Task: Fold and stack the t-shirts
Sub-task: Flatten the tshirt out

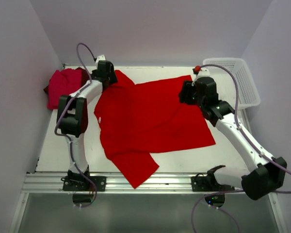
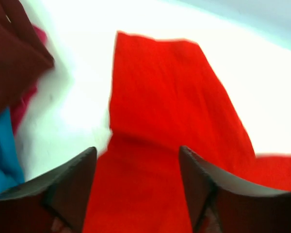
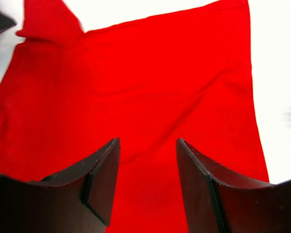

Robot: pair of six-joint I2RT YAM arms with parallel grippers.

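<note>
A large plain bright red t-shirt (image 1: 145,121) lies spread flat across the middle of the table, one sleeve pointing to the near edge. It also shows in the left wrist view (image 2: 160,97) and the right wrist view (image 3: 136,82). My left gripper (image 1: 106,80) (image 2: 136,160) is open over the far-left sleeve and holds nothing. My right gripper (image 1: 189,93) (image 3: 148,150) is open above the shirt's far-right part and holds nothing. A pile of folded shirts (image 1: 63,85) lies at the far left, red on top; maroon (image 2: 14,53) and teal-blue (image 2: 2,150) cloth show beside the left gripper.
A white plastic mesh basket (image 1: 240,82) stands at the far right corner. White walls close in the table on three sides. An aluminium rail (image 1: 145,183) with the arm bases runs along the near edge.
</note>
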